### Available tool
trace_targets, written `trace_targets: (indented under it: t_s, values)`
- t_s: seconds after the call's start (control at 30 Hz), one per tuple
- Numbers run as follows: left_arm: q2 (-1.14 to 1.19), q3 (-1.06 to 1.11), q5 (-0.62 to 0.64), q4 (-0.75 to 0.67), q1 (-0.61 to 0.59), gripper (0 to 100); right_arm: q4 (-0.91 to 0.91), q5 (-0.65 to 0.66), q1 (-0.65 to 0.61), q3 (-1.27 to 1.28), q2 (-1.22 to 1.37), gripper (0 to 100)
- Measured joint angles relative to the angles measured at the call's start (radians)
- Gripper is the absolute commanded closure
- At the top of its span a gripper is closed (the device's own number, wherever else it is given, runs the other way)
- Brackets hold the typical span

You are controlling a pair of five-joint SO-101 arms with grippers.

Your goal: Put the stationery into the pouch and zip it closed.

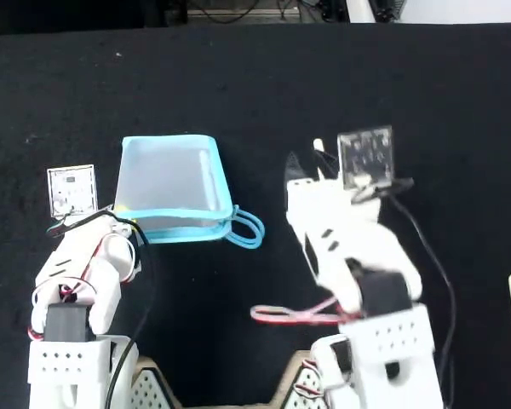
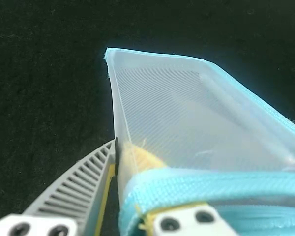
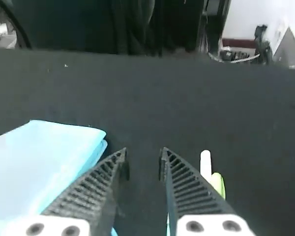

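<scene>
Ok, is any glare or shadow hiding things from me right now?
High view: even light, no glare on the translucent blue-edged pouch, but the right gripper's dark fingers nearly vanish against the black tablecloth. Left wrist view: pouch wall evenly lit, a yellowish shape showing through. Right wrist view: white-and-green pen stands out clearly.

Black table (image 1: 392,77): blue pouch (image 1: 172,183), white-green pen (image 3: 205,161).

White plastic left arm (image 1: 77,285) and right arm (image 1: 358,256), black motor blocks (image 1: 66,324) at the joints, red and black cables (image 1: 285,315) trailing; the right gripper (image 3: 143,155) has ribbed dark fingers (image 3: 184,189), fastened by screws.
</scene>
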Motion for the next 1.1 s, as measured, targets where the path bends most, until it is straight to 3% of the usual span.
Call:
trace_targets:
  t_s: [0.3, 0.57, 0.77, 1.1]
  values:
    - [0.0, 0.0, 0.0, 0.0, 0.0, 97, 0.017, 0.0, 0.081, -0.272, 0.582, 90.7]
    - [0.0, 0.0, 0.0, 0.0, 0.0, 97, 0.282, 0.0, 0.086, -0.641, 1.059, 90.3]
    - [0.0, 0.0, 0.0, 0.0, 0.0, 97, 0.473, 0.0, 0.087, -0.881, 1.286, 90.3]
    - [0.0, 0.0, 0.0, 0.0, 0.0, 97, 0.628, 0.0, 0.087, -1.099, 1.494, 90.2]
